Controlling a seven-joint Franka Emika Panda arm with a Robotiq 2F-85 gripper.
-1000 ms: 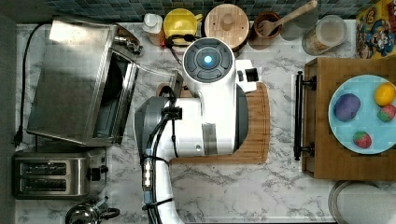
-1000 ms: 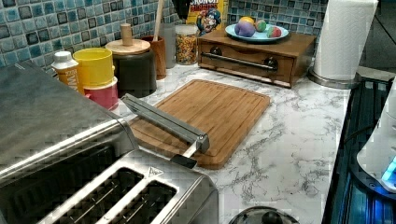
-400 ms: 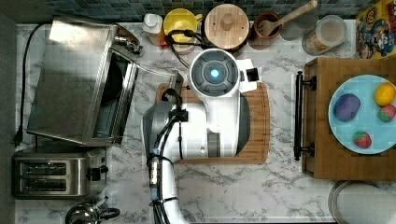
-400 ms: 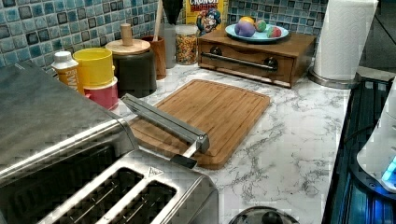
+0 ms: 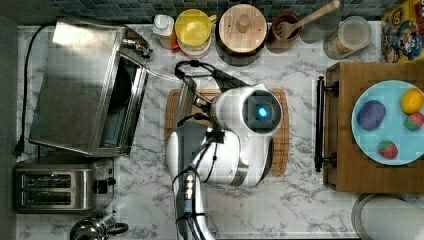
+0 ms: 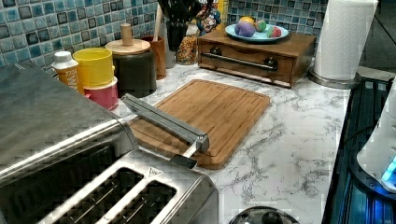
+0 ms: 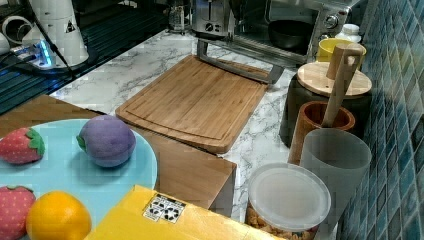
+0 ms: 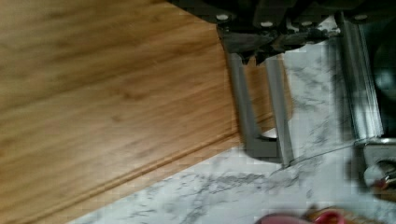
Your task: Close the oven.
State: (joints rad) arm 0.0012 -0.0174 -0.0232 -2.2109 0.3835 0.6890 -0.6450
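Brushed steel marks the toaster oven [image 5: 85,85] at the top view's left, its glass door dropped flat and its bar handle [image 6: 164,122] lying over the cutting board [image 6: 212,114]. Since a second ago the arm has been swung toward that handle, so closing appears about to begin. In the wrist view the gripper [image 8: 261,56] is seen above the bar, not touching it; how far open cannot be told.
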